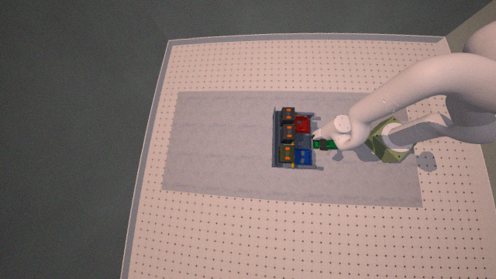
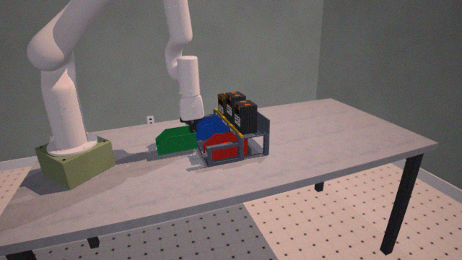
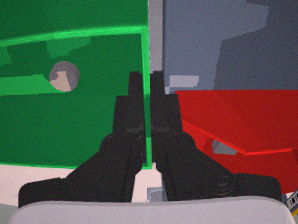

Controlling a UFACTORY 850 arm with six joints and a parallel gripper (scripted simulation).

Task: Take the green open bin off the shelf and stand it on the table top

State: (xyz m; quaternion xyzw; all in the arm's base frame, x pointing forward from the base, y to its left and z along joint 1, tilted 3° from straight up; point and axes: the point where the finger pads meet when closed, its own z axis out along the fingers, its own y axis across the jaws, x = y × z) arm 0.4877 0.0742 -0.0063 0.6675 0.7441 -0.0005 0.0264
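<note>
The green open bin point(image 1: 332, 145) point(image 2: 177, 141) point(image 3: 50, 125) is out in front of the shelf point(image 2: 266, 144) point(image 3: 215, 30), on the robot's side, and looks about level. My gripper point(image 2: 193, 131) point(image 3: 147, 91) points down and is shut on the bin's wall nearest the shelf, one finger on each side. A round grey part point(image 3: 64, 76) shows inside the bin. The gap between the bin's base and the table is hard to judge. The red bin point(image 1: 302, 124) point(image 2: 224, 154) point(image 3: 235, 120) and the blue bin point(image 1: 303, 156) point(image 2: 211, 126) stand in the shelf, one on each side of the middle bay.
Three dark cases, one of them point(image 1: 288, 133) point(image 2: 245, 117) in the middle or front, stand on the shelf's upper deck. The robot's olive base block point(image 1: 381, 153) point(image 2: 73, 166) is beyond the green bin. The table top point(image 1: 225, 155) point(image 2: 325, 133) extends around the shelf.
</note>
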